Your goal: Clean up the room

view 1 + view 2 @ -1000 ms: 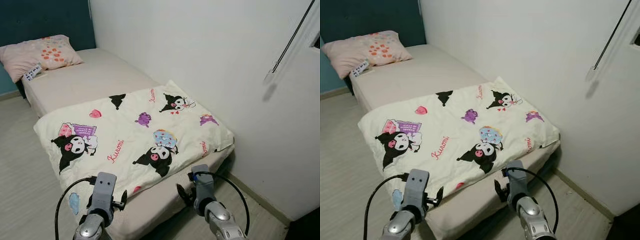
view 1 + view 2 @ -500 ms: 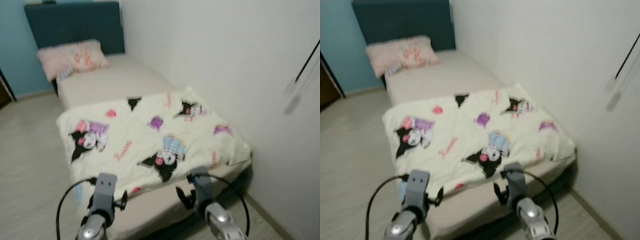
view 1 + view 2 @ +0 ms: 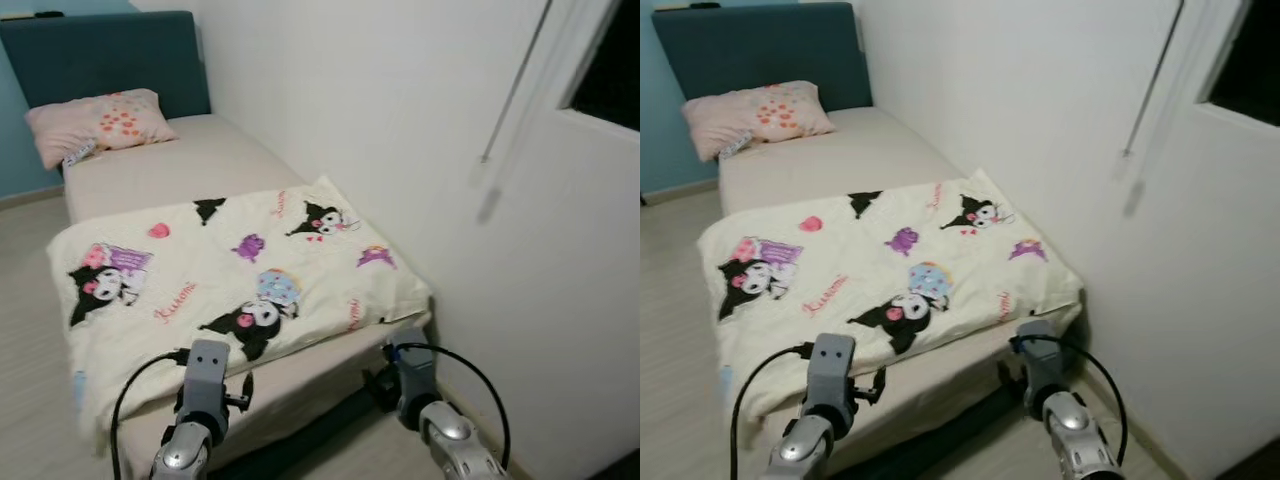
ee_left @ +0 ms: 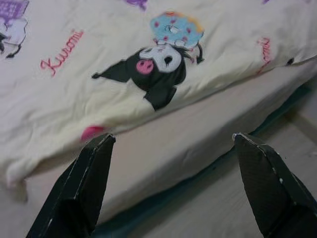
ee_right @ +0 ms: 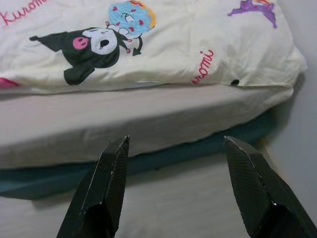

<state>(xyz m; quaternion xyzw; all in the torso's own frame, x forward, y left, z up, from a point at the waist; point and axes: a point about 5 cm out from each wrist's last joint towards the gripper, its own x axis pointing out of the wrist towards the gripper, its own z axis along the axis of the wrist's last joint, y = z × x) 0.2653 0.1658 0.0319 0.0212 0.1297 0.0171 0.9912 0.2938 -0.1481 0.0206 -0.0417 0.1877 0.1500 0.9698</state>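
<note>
A cream quilt printed with black cartoon characters (image 3: 230,280) lies spread over the foot half of a beige-sheeted single bed (image 3: 190,160) along the white wall (image 3: 400,120). A pink dotted pillow (image 3: 95,122) rests against the dark teal headboard (image 3: 100,55). The left gripper (image 4: 171,173) and right gripper (image 5: 173,183) hover at the bed's foot, fingers spread wide, holding nothing.

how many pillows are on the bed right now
1. A pink pillow lies at the head of the bed, against the dark headboard. The cartoon-print blanket covers the foot end, so anything beneath it is hidden.
</note>
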